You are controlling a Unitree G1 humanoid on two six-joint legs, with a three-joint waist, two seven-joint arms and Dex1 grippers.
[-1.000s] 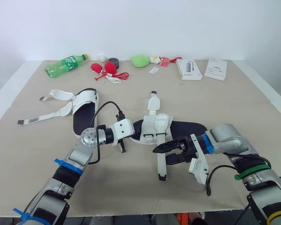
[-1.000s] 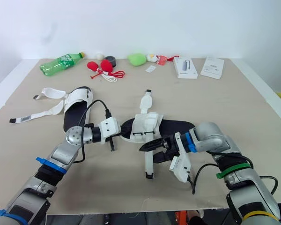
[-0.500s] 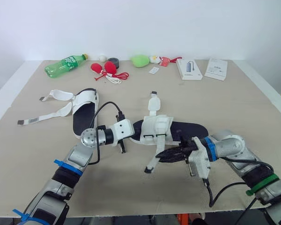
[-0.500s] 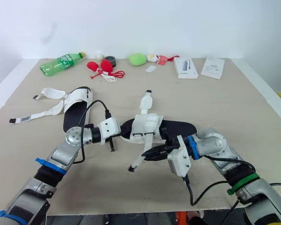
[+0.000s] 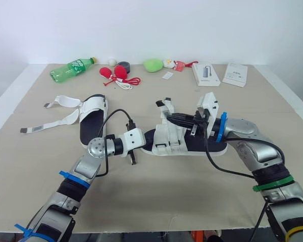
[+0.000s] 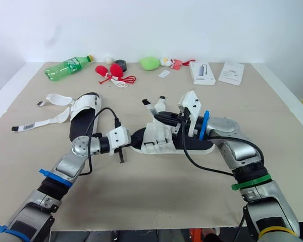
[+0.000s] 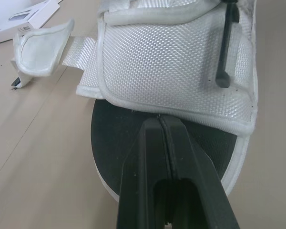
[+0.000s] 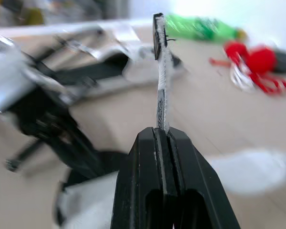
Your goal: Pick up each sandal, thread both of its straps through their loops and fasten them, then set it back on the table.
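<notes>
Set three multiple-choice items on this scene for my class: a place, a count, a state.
1. Where on the table is the bottle? A. far left B. far right C. near middle
2. How many sandals lie on it? A. one B. two C. three
3. The right gripper's jaws are: A. open B. shut on a strap C. shut on the bottle
Key: A, it lies by the far-left corner; B, near sandal and left sandal; B, the strap stands pinched between them.

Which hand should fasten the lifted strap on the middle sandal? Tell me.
Right. The right hand is shut on the strap above the sandal; the left hand rests shut on its insole.
</notes>
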